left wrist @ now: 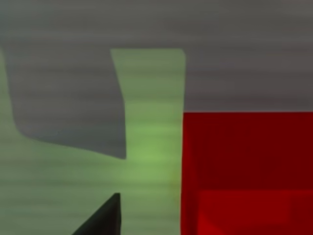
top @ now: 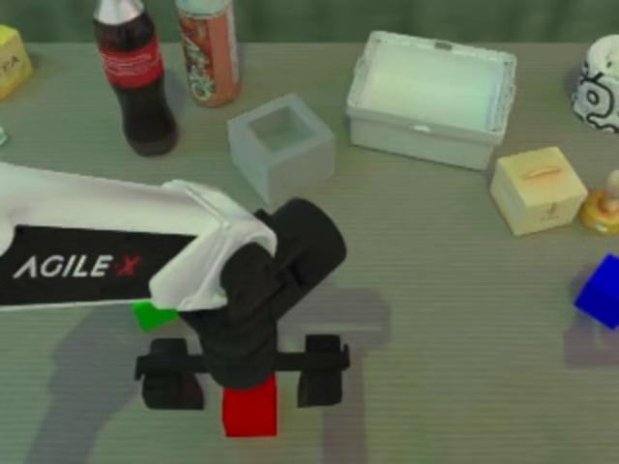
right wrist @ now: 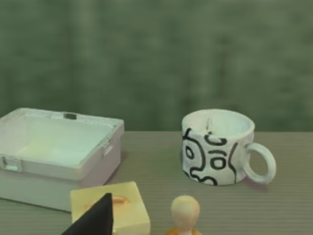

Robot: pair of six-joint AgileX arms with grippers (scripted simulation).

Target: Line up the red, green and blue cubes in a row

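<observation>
Jaws of the left gripper (top: 244, 372) stand wide apart at the table's near edge, one finger either side of the red cube (top: 250, 410), which sits just nearer than the line between them, untouched. Square and matte, it offers no long axis. Behind the arm, the green cube (top: 152, 314) peeks out. Far right lies the blue cube (top: 602, 290), nearer the unseen right arm.
</observation>
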